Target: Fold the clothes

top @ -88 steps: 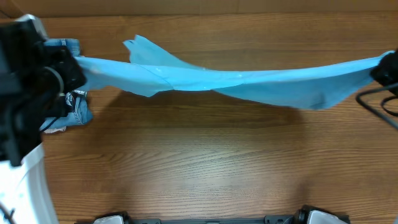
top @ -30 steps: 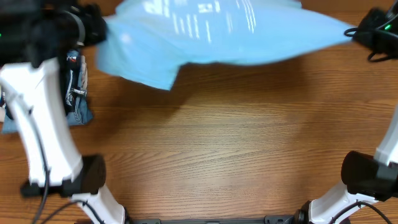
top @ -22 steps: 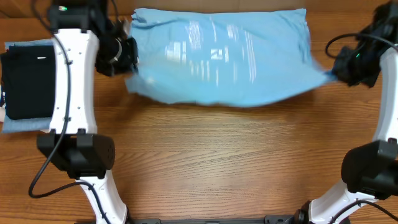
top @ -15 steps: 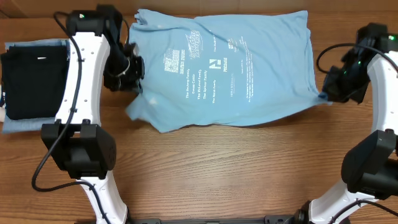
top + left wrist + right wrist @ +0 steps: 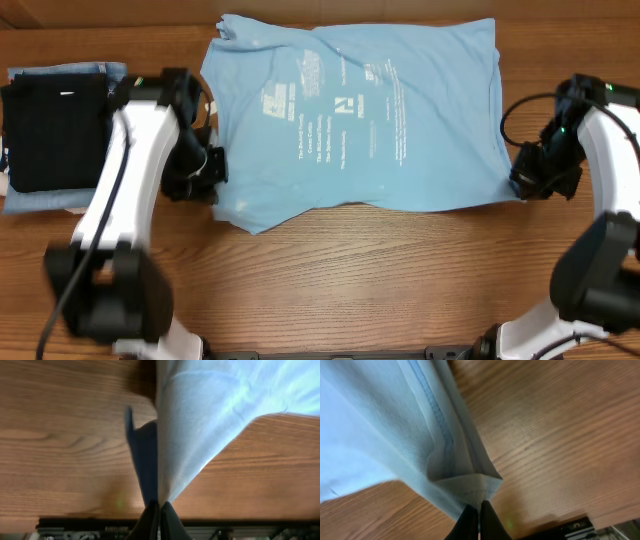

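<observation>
Item: sky-blue T-shirt [image 5: 400,130], spread on table [image 5: 350,280], print side up.
L tool [image 5: 208,178]: pinched on shirt's edge.
R tool [image 5: 522,182]: pinched on hem corner.

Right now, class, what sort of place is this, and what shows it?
Likely a robot-training workbench: two robot arms hold a sky-blue T-shirt spread on a wooden table, beside folded garments.

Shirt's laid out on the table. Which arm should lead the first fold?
Probably right. The right gripper pinches the T-shirt at its hemmed corner, and that side is lifted, with a few folds near the gripper. The left gripper holds a bunched, slanting edge that would need smoothing first.
</observation>
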Tool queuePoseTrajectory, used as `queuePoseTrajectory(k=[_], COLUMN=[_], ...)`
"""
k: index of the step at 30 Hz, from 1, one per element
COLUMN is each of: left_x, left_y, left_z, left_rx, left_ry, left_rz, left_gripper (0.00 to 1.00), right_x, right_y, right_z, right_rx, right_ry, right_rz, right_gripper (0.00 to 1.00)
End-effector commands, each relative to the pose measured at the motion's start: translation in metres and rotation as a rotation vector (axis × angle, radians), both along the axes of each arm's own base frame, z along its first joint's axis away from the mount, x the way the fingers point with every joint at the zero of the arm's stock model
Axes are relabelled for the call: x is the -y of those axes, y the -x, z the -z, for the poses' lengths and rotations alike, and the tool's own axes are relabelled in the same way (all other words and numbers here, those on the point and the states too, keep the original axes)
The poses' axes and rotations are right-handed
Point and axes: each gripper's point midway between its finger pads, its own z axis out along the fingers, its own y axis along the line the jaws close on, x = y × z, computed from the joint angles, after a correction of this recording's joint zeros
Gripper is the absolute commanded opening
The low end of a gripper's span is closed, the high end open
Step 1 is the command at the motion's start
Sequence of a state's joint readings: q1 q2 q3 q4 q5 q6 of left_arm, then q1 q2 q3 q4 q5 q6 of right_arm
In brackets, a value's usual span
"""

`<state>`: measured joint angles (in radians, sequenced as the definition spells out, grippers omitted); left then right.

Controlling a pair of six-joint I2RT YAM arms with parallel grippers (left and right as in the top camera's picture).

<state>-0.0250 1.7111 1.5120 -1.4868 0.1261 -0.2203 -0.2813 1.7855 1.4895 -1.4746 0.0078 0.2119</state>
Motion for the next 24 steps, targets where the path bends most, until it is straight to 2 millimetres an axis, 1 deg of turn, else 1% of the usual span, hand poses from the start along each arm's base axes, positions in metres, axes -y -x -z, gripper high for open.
queuePoseTrajectory(k=[1, 4, 8, 12, 14, 18, 22, 24], left_x=[-0.021, -0.035, -0.046, -0.05, -0.05, -0.051, -0.044, -0.038], left_y=[0.024, 0.043, 0.059, 0.064, 0.063, 0.054, 0.031, 0.019], left_z=[-0.014, -0.012, -0.009, -0.009, -0.009, -0.01, -0.014, -0.017], left_rx=[0.088, 0.125, 0.158, 0.164, 0.169, 0.204, 0.298, 0.343], left_ry=[-0.068, -0.093, -0.087, -0.089, -0.086, -0.086, -0.028, 0.014], left_rz=[-0.097, -0.168, -0.231, -0.25, -0.25, -0.257, -0.265, -0.263], left_gripper=[0.04, 0.04, 0.04, 0.04, 0.04, 0.04, 0.04, 0.04], right_x=[0.009, 0.018, 0.022, 0.019, 0.018, 0.015, 0.016, 0.011], right_y=[0.015, 0.03, 0.042, 0.047, 0.049, 0.046, 0.038, 0.031], right_z=[-0.027, -0.039, -0.053, -0.058, -0.057, -0.057, -0.057, -0.056], right_rx=[0.102, 0.156, 0.226, 0.233, 0.222, 0.234, 0.267, 0.292], right_ry=[0.074, 0.129, 0.154, 0.149, 0.144, 0.124, 0.12, 0.085], right_rz=[0.078, 0.152, 0.188, 0.188, 0.188, 0.177, 0.174, 0.137], right_gripper=[0.04, 0.04, 0.04, 0.04, 0.04, 0.04, 0.04, 0.04])
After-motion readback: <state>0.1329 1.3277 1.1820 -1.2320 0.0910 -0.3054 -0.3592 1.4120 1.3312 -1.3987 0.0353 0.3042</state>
